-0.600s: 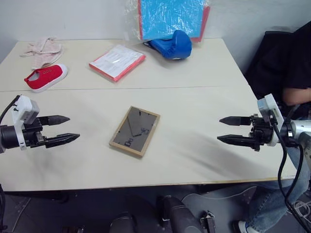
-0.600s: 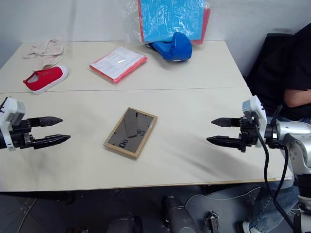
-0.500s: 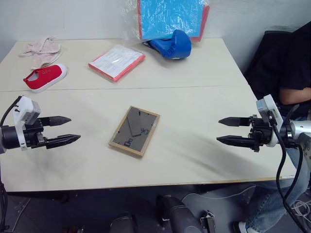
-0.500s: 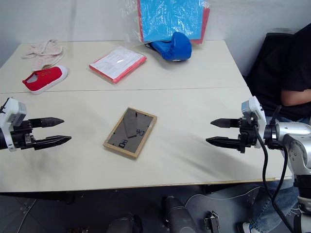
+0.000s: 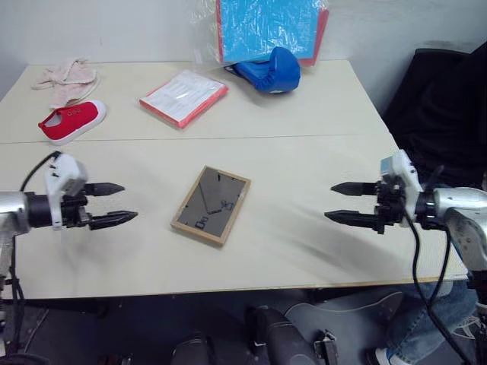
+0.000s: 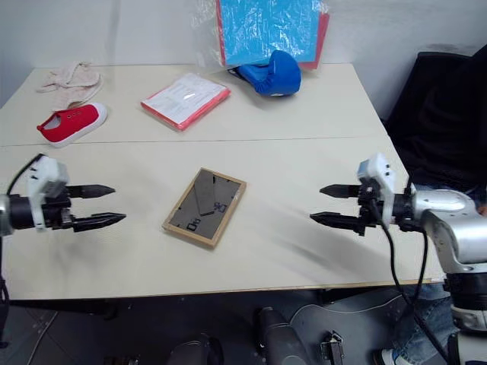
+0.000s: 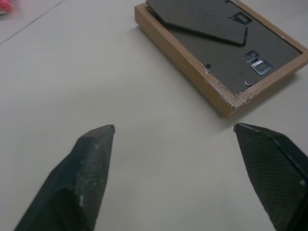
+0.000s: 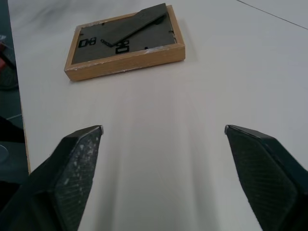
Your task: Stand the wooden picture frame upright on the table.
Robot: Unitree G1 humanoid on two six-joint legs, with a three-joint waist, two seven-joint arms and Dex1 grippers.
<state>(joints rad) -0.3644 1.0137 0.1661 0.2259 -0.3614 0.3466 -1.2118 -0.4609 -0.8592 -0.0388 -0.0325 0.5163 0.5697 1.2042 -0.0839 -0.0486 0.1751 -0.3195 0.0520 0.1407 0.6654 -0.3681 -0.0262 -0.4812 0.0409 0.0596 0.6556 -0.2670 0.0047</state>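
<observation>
While the wooden picture frame (image 5: pixel 211 205) lies flat, back panel up, in the middle of the near half of the tabletop (image 5: pixel 304 114), I hold my left gripper (image 5: pixel 114 204) and my right gripper (image 5: pixel 348 202) out on either side of it, each well apart from it and pointing inward. Both have their fingers spread and carry nothing. Farther back sit a red shoe (image 5: pixel 70 121), a red-edged white packet (image 5: pixel 183 96) and a blue glove (image 5: pixel 268 71), none of them in my way.

From the left wrist view, the frame (image 7: pixel 219 53) is ahead of my spread fingers (image 7: pixel 89 168), one chipped corner nearest me and the grey fold-out stand (image 7: pixel 202 19) partly swung out from the back.

From the right wrist view, a long wooden edge of the frame (image 8: pixel 125 45) faces me, with the stand (image 8: pixel 137 21) pointing away; the small clips look shut, though I cannot be certain at this angle.

To do this well, I judge I should bring both grippers in low, pinch opposite wooden edges rather than the thin back panel, and lift one edge first. The stand probably has to be swung out further before I let go, or the frame will likely tip back down.
</observation>
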